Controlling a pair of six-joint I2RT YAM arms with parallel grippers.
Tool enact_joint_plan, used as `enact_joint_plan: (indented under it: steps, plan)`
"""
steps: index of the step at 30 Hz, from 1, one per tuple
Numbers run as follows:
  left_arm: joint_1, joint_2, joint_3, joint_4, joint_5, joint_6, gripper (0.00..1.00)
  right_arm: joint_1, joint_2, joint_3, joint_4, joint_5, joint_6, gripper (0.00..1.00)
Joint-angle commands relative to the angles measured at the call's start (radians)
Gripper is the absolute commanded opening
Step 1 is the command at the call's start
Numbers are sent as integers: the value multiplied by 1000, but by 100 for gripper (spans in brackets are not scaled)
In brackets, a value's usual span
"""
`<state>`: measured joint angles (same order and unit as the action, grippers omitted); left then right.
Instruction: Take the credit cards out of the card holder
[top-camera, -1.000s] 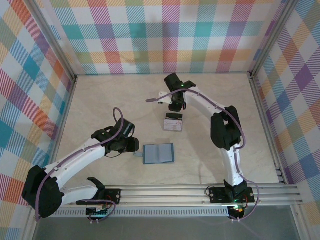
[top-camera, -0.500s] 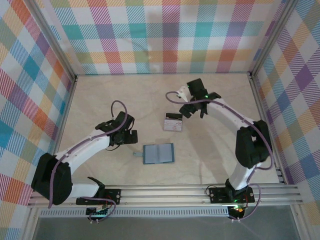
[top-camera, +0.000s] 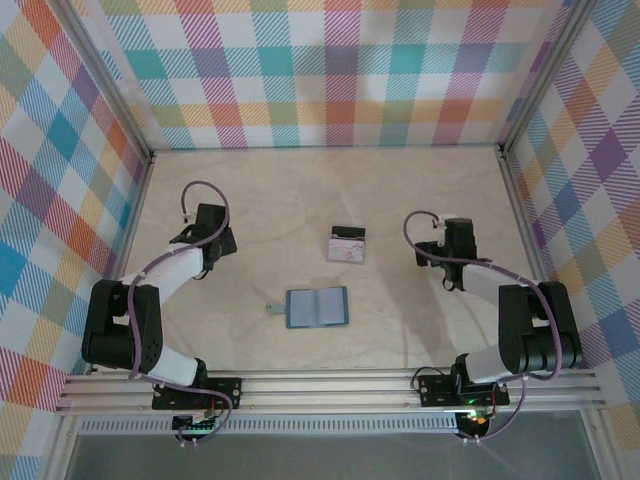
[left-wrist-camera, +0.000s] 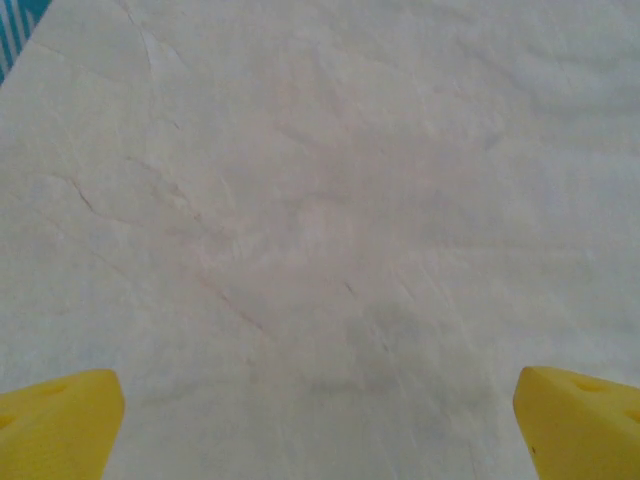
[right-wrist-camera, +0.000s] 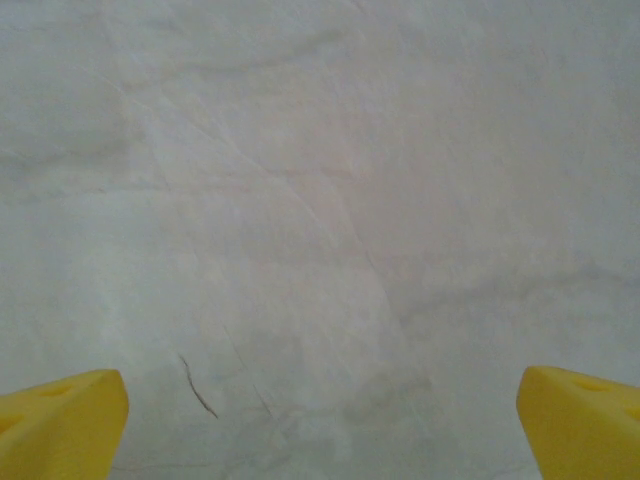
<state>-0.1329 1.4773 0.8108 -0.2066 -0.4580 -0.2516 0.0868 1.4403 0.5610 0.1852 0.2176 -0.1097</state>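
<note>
While open flat, card holder (top-camera: 317, 307) lengthwise left-right, tab (top-camera: 271, 309) leftward.

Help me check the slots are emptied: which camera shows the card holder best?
Top external: the card holder lies open and flat, whole and unobstructed, with the credit cards lying apart beyond it. Both wrist cameras face plain tabletop, so they give no help with it.

card holder (top-camera: 317, 307) and credit cards (top-camera: 347, 243) lie apart mid table (top-camera: 280, 190); bare surface around both. left claw (top-camera: 205, 225), right claw (top-camera: 455, 235) off to sides.
</note>
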Motion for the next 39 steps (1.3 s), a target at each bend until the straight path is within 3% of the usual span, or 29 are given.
enact_joint_plan:
  steps: [1,8,11,13,16,18,21,39]
  plan:
    - [47,-1,-103,296,27,92,100,-6,-18,-29,261,-75,94,100]
    - [117,-11,-326,809,253,160,100,-10,-8,-62,373,-146,70,100]
    - [124,12,-315,806,291,171,100,-17,55,-89,516,-143,78,100]
    - [122,6,-339,842,326,189,100,-44,62,-79,495,-171,101,100]
    - [112,16,-382,932,361,220,100,-59,63,-76,489,-195,113,100]
    - [100,96,-419,1092,381,244,100,-70,65,-92,517,-215,118,100]
    - [83,91,-403,1046,372,263,100,-72,102,-157,675,-232,112,100]
    - [59,84,-390,1009,347,280,100,-74,94,-148,639,-233,112,100]
